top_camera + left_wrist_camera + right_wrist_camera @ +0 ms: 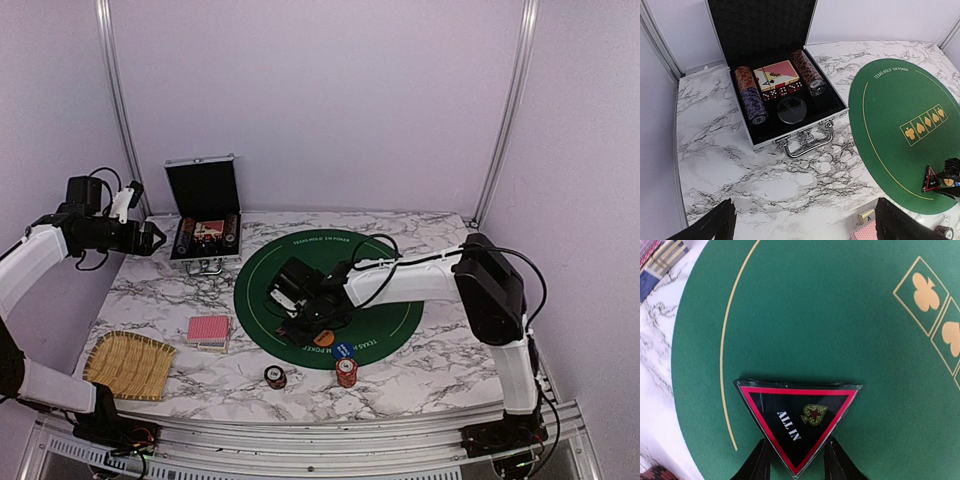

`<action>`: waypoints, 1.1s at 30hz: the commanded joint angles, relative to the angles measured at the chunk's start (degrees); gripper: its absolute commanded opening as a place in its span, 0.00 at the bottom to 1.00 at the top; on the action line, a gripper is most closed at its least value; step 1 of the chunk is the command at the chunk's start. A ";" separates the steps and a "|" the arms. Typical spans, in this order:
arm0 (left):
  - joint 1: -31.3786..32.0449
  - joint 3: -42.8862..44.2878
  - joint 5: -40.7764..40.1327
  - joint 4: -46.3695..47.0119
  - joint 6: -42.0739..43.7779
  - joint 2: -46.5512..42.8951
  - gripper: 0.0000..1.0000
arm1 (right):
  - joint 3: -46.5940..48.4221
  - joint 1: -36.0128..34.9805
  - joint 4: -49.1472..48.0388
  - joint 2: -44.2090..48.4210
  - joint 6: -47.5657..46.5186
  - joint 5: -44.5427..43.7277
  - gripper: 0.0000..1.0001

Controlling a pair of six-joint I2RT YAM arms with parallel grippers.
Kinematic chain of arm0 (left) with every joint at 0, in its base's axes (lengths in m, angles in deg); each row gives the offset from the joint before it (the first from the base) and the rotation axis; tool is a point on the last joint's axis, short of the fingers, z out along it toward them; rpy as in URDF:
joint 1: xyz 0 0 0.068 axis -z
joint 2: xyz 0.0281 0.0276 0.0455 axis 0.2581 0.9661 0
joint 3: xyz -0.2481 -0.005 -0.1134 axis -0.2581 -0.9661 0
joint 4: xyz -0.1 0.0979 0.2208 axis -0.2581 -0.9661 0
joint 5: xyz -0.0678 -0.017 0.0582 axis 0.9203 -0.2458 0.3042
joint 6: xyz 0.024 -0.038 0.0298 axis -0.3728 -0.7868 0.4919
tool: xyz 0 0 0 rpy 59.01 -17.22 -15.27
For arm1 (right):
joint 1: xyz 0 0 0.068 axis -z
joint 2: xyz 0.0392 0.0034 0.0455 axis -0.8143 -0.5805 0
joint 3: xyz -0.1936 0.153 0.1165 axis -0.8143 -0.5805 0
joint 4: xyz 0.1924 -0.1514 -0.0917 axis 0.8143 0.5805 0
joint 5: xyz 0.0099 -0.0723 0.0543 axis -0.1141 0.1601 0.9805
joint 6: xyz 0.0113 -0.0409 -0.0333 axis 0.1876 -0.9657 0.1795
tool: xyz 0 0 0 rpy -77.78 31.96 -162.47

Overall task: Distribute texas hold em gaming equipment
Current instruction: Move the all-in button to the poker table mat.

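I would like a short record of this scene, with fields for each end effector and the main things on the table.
left end effector: open, in the air left of the open case
right end effector: fingers astride one corner of the ALL IN triangle, over the green mat; grip unclear
card deck: on marble, beside straw tray
dark chip stack, orange chip stack: by the mat's near edge

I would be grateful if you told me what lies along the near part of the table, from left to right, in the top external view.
woven straw tray → red-backed card deck → dark chip stack → orange chip stack
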 commanded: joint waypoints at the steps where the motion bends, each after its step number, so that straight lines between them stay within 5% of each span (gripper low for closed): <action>1: -0.35 1.71 0.70 -2.18 -0.14 -1.11 0.99 | 5.42 -0.09 -3.21 -4.51 1.15 -3.12 0.34; 27: -0.30 -0.97 3.36 -5.61 1.26 -2.62 0.99 | 31.59 6.06 -11.11 -21.63 -1.37 5.73 0.33; 33: -0.28 -0.76 4.15 -6.34 1.80 -2.36 0.99 | 25.95 6.46 -9.15 -14.89 -2.76 3.27 0.57</action>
